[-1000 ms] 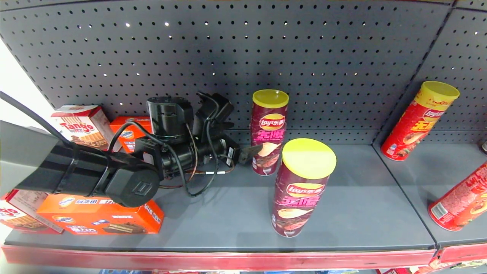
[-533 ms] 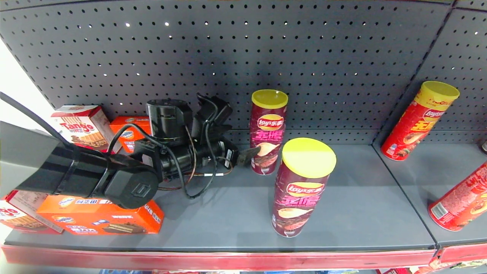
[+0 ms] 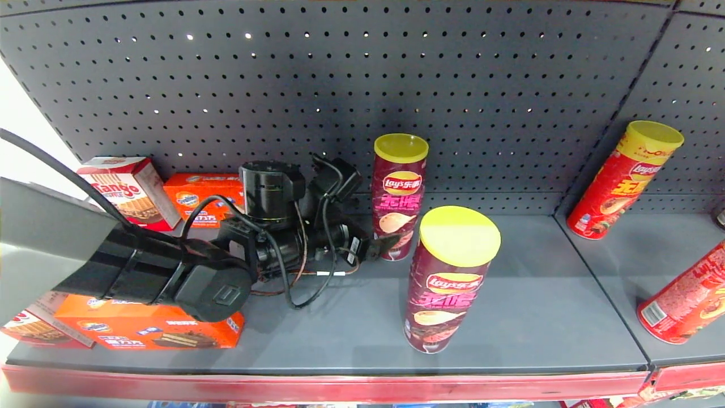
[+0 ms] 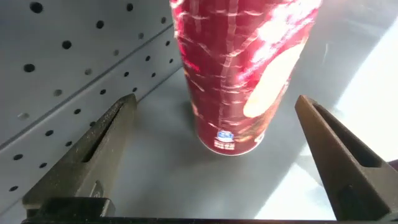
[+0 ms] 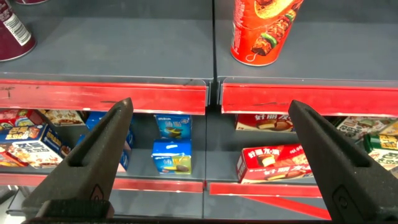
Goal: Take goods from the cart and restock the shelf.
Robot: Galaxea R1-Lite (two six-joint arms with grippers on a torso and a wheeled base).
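Two maroon chip cans with yellow lids stand on the grey shelf [image 3: 538, 317], one at the back [image 3: 400, 195] and one nearer the front [image 3: 450, 277]. My left gripper [image 3: 389, 242] lies low over the shelf, just left of the back can's base. In the left wrist view that can [image 4: 242, 68] stands upright just beyond the tips of the open left gripper [image 4: 216, 102], with the fingers apart from it. My right gripper [image 5: 211, 104] is open and empty, in front of the red shelf edge [image 5: 99, 96].
Orange biscuit boxes [image 3: 153, 328] [image 3: 201, 195] and a wafer box [image 3: 127, 190] lie under and behind the left arm. Two red chip cans [image 3: 623, 181] [image 3: 685, 303] stand in the right bay. A red can [image 5: 264, 31] stands above lower shelves of boxes [image 5: 171, 155].
The left arm has shifted right and lower, bringing its gripper down toward the base of the back can. Both cans stay put.
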